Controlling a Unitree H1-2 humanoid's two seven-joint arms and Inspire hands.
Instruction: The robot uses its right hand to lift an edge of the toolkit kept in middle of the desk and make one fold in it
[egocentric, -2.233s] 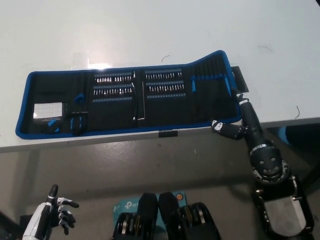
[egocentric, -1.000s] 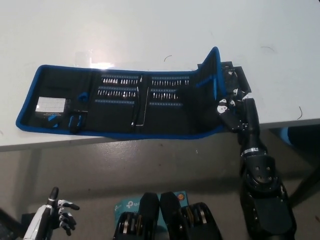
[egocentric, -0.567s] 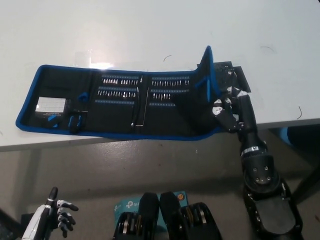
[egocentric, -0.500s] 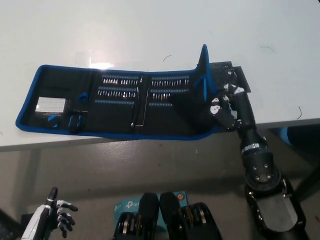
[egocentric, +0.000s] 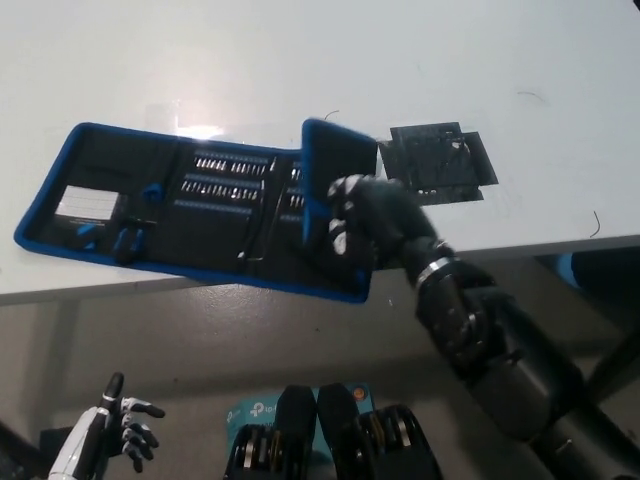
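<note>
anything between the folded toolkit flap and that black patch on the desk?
Head view: only bare white desk shows in the narrow strip between the toolkit flap's right edge and the black patch. The right hand rests on the flap.

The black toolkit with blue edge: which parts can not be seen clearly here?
- Head view: black right hand covers part of the folded flap of the black, blue-edged fabric toolkit.
- Bits in the rows: too small to identify.
- White left hand: forearm cut off by the bottom edge.
</note>
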